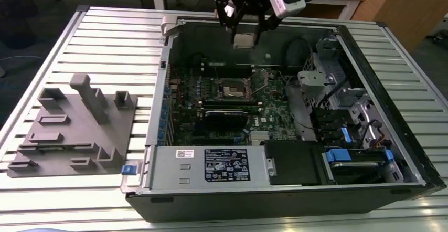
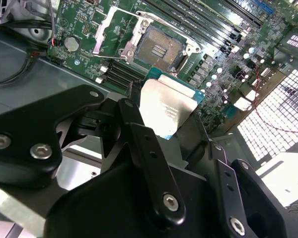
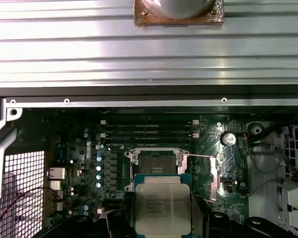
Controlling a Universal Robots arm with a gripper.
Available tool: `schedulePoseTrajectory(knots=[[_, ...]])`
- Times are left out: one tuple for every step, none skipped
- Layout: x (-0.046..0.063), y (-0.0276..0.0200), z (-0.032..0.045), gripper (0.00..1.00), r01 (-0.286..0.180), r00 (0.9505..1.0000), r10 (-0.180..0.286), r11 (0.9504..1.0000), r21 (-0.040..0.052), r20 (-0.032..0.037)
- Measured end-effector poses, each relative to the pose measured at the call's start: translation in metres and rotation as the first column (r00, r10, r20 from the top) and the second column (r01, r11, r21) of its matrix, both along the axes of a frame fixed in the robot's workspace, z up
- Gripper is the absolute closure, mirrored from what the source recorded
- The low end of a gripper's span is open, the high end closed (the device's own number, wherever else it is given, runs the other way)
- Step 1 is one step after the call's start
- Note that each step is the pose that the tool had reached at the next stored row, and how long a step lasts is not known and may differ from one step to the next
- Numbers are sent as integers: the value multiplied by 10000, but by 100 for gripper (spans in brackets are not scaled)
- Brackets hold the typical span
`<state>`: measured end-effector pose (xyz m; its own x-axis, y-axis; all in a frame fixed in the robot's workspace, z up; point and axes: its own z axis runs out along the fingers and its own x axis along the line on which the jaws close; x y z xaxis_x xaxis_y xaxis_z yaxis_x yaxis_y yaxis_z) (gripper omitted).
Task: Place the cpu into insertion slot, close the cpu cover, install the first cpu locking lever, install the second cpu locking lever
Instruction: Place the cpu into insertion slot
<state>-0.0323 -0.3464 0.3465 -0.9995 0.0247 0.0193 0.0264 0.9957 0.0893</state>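
Aloft, cpu (image 3: 162, 208) in hand (image 1: 245, 38) above computer case (image 1: 280, 203).

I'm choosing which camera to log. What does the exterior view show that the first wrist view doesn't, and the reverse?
The exterior view adds the whole open case, the power supply, and the grey fixture block beside the case on the table. The first wrist view adds the cpu's top face square-on and the coin battery. Both share the cpu held in the gripper, and the empty insertion slot.
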Motion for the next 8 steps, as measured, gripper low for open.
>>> schedulePoseTrajectory(knots=[[0,0,0,46,0,10000,0,10000,-1,0],[0,0,0,46,0,10000,0,10000,-1,0],[0,0,-1,46,0,10000,0,10000,1,0],[0,0,-1,46,0,10000,0,10000,0,0],[0,0,-2,46,0,10000,0,10000,0,2],[0,0,-4,46,1,10000,-1,10000,1,4],[0,0,-7,46,1,10000,-1,10000,2,6],[0,0,-9,46,0,10000,0,10000,2,8]])
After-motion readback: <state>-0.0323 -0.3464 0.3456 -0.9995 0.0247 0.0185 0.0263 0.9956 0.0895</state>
